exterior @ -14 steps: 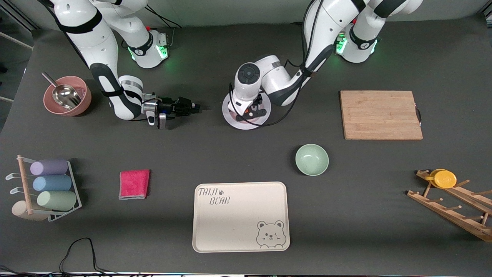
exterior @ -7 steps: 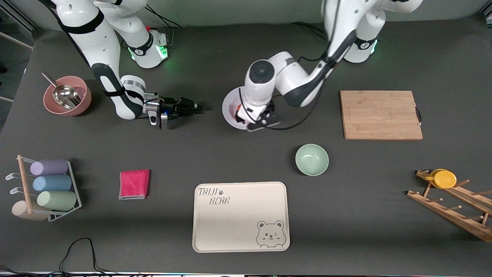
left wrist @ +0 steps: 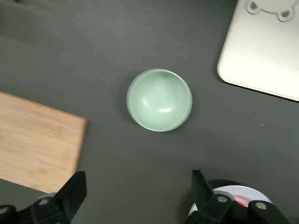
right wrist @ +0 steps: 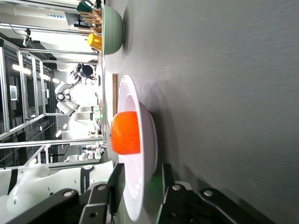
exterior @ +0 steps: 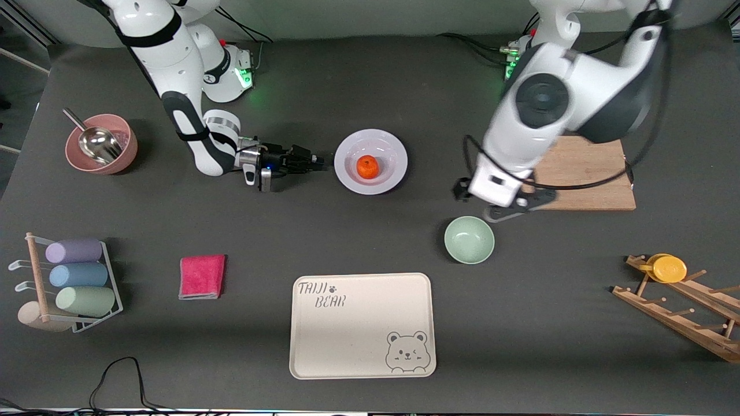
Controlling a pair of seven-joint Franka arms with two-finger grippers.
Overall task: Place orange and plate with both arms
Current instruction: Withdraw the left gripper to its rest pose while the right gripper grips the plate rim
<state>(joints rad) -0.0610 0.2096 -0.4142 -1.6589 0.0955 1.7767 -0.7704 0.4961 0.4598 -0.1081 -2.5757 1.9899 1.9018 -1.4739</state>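
Note:
The orange (exterior: pixel 367 166) lies in the middle of the white plate (exterior: pixel 393 150) on the table. My right gripper (exterior: pixel 325 164) is low at the plate's edge toward the right arm's end. It is open, with one finger above the rim and one below. In the right wrist view the orange (right wrist: pixel 126 133) sits in the plate (right wrist: pixel 133 93), whose rim runs between my right gripper's fingers (right wrist: pixel 140 182). My left gripper (exterior: pixel 490 201) is open and empty, up over the table between the green bowl and the cutting board. The left wrist view shows its spread fingers (left wrist: pixel 138 196) and a bit of the plate (left wrist: pixel 229 191).
A pale green bowl (exterior: pixel 469 240) (left wrist: pixel 159 99) and a wooden cutting board (exterior: pixel 584 173) lie toward the left arm's end. A beige bear tray (exterior: pixel 361 326) is nearest the camera. A pink bowl with a scoop (exterior: pixel 101 144), a red cloth (exterior: pixel 202 276), a cup rack (exterior: pixel 69 283) and a wooden rack (exterior: pixel 676 300) stand around.
My left gripper rose off the plate and swung toward the cutting board, leaving the orange in the plate. My right gripper moved up to the plate's rim.

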